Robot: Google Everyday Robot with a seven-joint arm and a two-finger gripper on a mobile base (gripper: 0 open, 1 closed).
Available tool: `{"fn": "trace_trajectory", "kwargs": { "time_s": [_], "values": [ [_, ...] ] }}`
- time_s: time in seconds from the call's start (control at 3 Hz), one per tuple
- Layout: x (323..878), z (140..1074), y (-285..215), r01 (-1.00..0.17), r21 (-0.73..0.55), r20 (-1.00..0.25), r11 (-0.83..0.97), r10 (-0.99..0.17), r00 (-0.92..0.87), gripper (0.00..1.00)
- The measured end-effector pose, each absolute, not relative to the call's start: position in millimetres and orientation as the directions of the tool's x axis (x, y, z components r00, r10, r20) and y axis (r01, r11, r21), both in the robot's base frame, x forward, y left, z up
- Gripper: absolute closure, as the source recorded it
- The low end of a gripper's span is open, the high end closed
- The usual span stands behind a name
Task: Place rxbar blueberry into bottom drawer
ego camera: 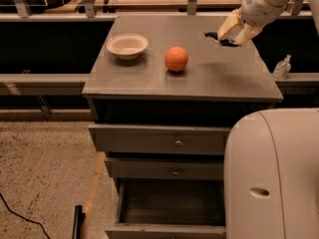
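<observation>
The rxbar blueberry (217, 37), a small flat dark wrapper, sticks out to the left of my gripper (232, 34) at the cabinet top's back right. The gripper is shut on it and holds it a little above the grey top (149, 81). The bottom drawer (164, 230) stands pulled open below the two closed upper drawers, and its dark inside shows nothing in it. My arm reaches in from the upper right.
An orange ball (176, 59) sits mid-top and a beige bowl (127, 45) at the left. A small clear bottle (282, 67) stands on the ledge at the right. My white body (271, 173) covers the drawers' right part. A black cable lies on the floor.
</observation>
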State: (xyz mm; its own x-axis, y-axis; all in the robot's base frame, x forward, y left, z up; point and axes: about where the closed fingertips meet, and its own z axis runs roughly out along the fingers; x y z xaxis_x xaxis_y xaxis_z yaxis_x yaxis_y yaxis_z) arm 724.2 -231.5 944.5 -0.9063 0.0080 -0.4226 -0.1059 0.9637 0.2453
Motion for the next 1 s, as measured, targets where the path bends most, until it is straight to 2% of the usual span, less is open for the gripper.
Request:
{"fn": "trace_trajectory", "kwargs": {
  "time_s": [1.0],
  "values": [
    [558.5, 996.1, -200.3, 0.115, 0.584, -0.185, 0.804, 0.270, -0.945, 1.00]
  ]
}}
